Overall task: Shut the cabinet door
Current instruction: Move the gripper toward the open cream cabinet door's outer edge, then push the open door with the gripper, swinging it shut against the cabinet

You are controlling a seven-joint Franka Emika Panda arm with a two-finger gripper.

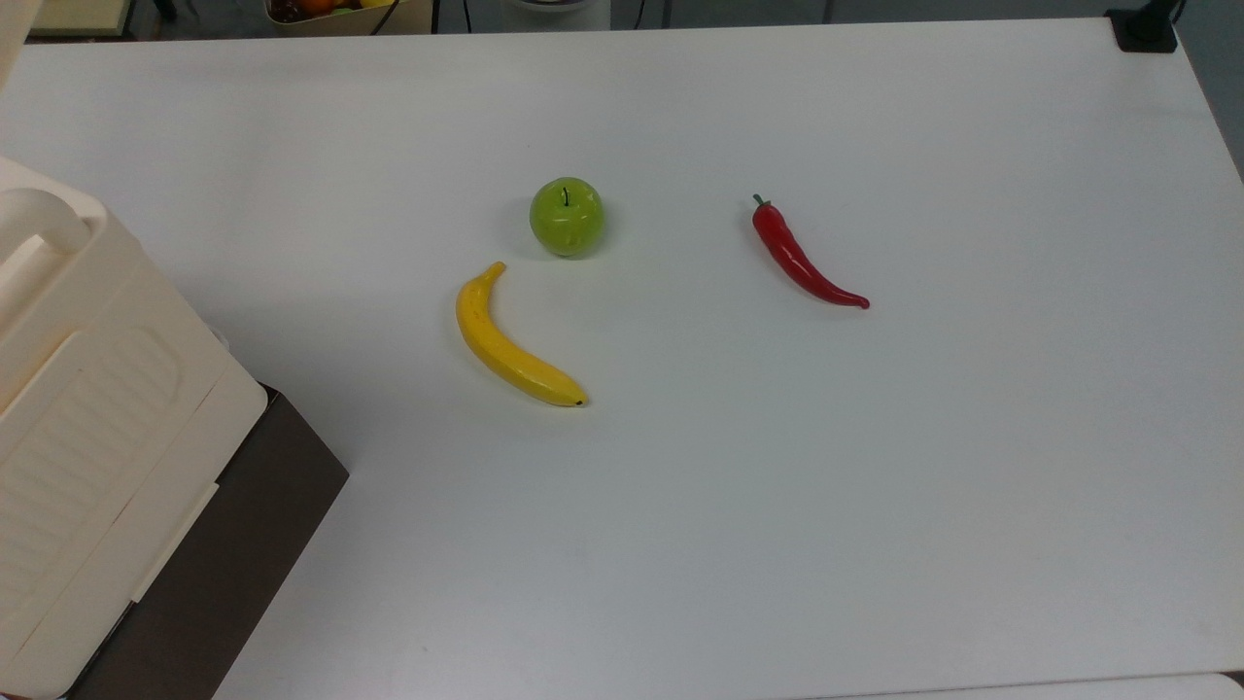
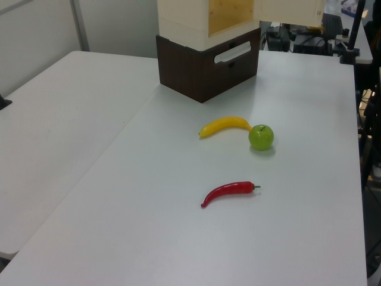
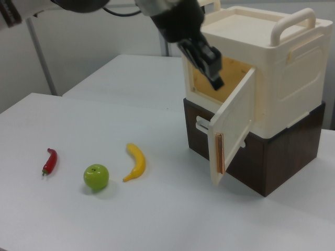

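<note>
The cabinet (image 3: 282, 78) is a cream box with a top handle, standing on a dark brown base (image 3: 277, 157) at the right view's right. Its cabinet door (image 3: 233, 130) hangs open, swung out toward the right view's front, and the wood-coloured inside shows. My black gripper (image 3: 215, 78) hovers at the upper left of the opening, just above the door's top edge. The top view has the cabinet (image 1: 87, 408) at its left edge. In the left view the cabinet (image 2: 184, 15) is at the far end, with the door (image 2: 292, 11) jutting out to its right.
On the white table (image 1: 875, 486) lie a yellow banana (image 1: 505, 340), a green apple (image 1: 566, 216) and a red chili (image 1: 799, 258), all well away from the cabinet. A second table (image 2: 53, 131) adjoins on the left view's left. Cables and equipment stand behind the cabinet in the left view.
</note>
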